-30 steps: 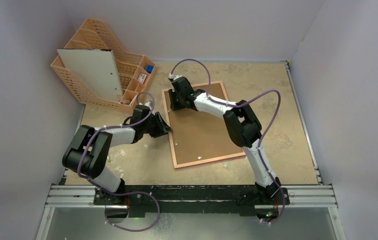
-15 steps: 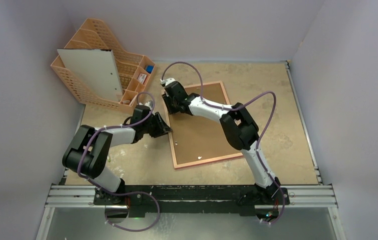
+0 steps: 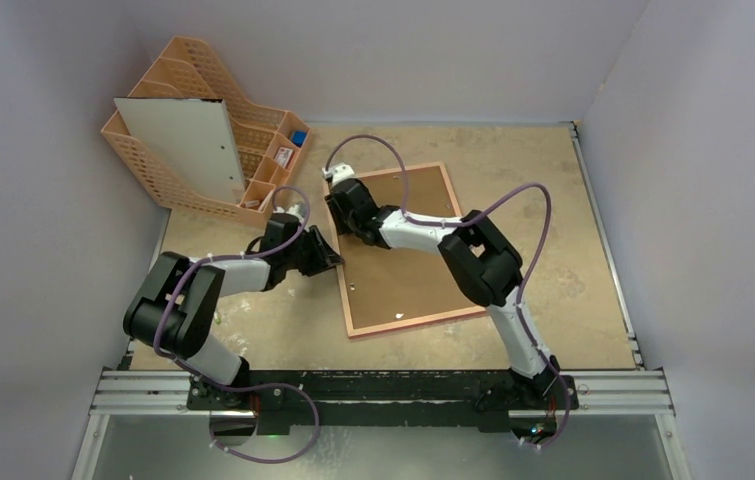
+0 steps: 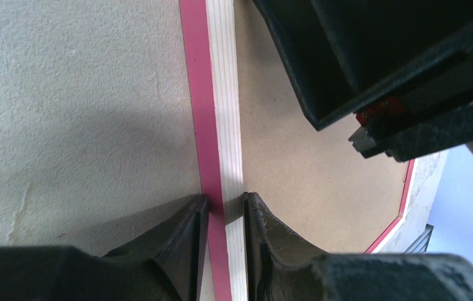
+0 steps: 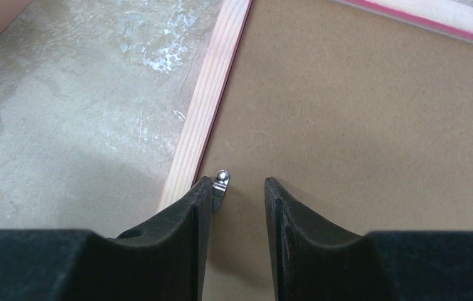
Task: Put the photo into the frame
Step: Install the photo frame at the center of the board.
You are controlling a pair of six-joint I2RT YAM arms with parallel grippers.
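Pink-edged wooden frame (image 3: 418, 320), face-down mid-table with backing board (image 3: 403, 275) fitted, photo unseen; left gripper (image 4: 224, 207) pinching its left edge, right gripper (image 5: 239, 188) parted around a metal tab (image 5: 221, 183): advise steady hold, swivel tab slowly clear.

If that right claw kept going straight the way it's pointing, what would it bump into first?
Most likely the brown backing board inside the frame: the right gripper points down at it, jaws apart. The small metal tab beside one finger might catch first; depth is unclear.
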